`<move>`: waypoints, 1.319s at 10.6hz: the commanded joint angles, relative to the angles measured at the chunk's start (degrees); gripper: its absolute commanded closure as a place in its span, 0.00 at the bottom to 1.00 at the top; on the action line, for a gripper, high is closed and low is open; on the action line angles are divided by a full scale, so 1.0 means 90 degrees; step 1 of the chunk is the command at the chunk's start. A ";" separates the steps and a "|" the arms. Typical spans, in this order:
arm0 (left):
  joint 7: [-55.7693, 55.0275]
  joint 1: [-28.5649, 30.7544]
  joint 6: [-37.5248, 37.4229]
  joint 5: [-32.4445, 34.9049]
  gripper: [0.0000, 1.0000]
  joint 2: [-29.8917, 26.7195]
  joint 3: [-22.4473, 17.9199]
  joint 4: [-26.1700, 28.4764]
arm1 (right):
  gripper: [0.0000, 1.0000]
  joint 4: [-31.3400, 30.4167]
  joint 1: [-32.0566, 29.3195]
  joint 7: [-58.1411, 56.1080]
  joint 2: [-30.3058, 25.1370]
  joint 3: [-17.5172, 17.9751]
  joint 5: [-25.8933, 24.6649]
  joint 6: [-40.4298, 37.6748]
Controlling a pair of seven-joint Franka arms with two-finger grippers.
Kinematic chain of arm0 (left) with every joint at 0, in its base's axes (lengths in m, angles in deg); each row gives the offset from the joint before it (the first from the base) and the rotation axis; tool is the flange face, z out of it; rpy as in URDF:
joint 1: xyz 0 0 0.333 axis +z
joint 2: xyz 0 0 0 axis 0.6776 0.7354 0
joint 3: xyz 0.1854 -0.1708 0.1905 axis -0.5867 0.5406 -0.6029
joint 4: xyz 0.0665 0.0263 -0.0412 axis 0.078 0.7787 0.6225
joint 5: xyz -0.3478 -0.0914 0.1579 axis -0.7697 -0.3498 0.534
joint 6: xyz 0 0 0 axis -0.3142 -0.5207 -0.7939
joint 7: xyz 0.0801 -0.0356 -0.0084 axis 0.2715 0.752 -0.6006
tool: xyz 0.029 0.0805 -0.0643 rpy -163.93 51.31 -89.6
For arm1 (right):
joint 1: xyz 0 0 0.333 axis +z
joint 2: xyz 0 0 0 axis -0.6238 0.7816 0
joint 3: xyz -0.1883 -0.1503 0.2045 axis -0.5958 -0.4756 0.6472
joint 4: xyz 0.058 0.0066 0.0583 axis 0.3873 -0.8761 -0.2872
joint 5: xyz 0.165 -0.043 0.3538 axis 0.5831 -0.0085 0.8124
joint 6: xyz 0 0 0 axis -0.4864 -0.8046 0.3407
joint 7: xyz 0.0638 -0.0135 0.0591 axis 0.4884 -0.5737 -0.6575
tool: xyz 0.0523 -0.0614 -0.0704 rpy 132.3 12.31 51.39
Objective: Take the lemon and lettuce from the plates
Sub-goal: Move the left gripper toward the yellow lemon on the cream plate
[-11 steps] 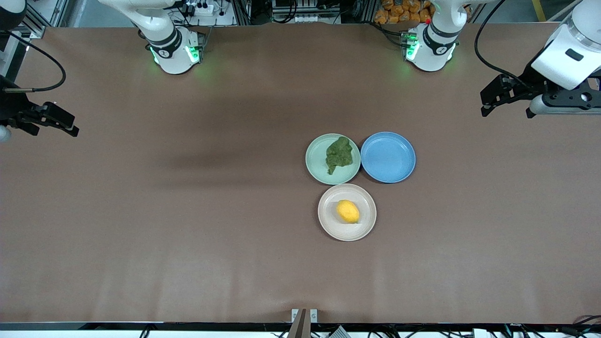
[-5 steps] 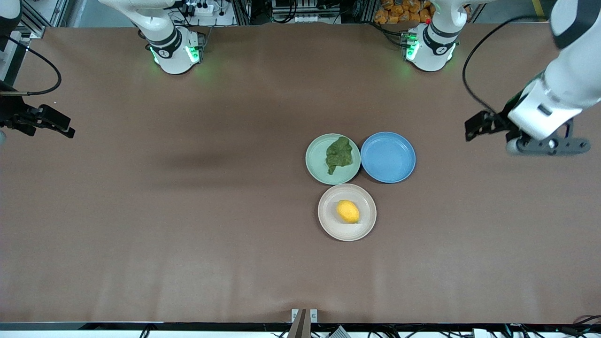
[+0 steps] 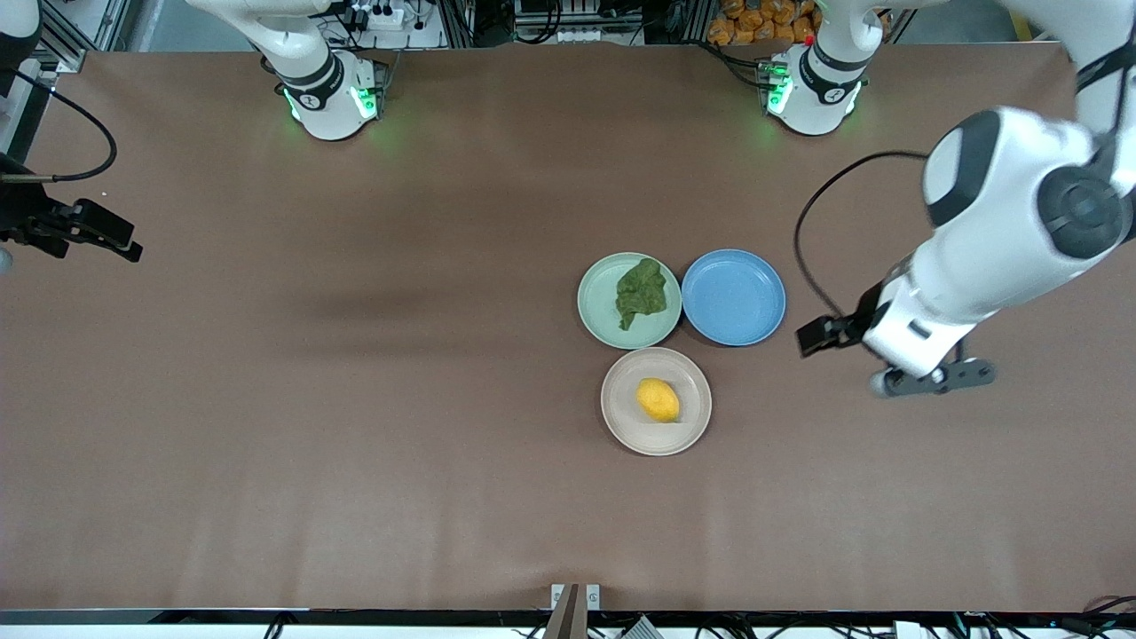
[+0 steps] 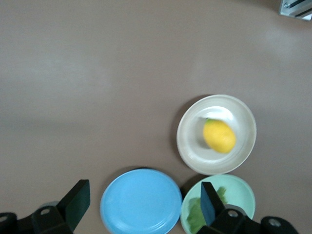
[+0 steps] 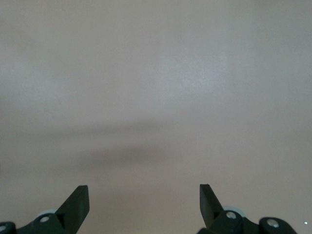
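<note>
Your left gripper (image 3: 821, 335) hangs spread and empty over bare table just beside the blue plate (image 3: 733, 296); the right gripper (image 3: 106, 238), also spread, waits at its own table end. The lemon (image 3: 658, 399) lies on the beige plate (image 3: 694, 426), the lettuce (image 3: 641, 293) on the mint plate (image 3: 596, 311). Centre the jaws across the lemon's short axis before you descend.

lemon (image 3: 658, 399) on beige plate (image 3: 617, 422), lettuce (image 3: 641, 293) on mint plate (image 3: 595, 311)

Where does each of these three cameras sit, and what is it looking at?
Front: high across the table, facing both arms' bases; shows lemon, lettuce, three plates, left gripper, right gripper.
Left wrist: looks down past its open jaws at lemon.
Right wrist: open jaws, bare table.
Front and left wrist share the plates.
</note>
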 commanded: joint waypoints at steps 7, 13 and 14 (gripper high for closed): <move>-0.1999 -0.0789 0.1747 -0.0035 0.00 0.1373 -0.0088 -0.0353 | 0.00 0.0196 0.0512 0.0040 0.0288 0.0051 0.0022 0.0030; -0.2851 -0.1267 0.2774 0.0044 0.00 0.2194 -0.0098 -0.0343 | 0.00 0.0284 0.0891 0.1496 0.0337 0.0080 0.0332 0.0030; -0.3103 -0.1317 0.2794 0.0044 0.00 0.2311 -0.0098 -0.0343 | 0.00 0.0284 0.1260 0.1959 0.0357 0.0070 0.0344 0.0030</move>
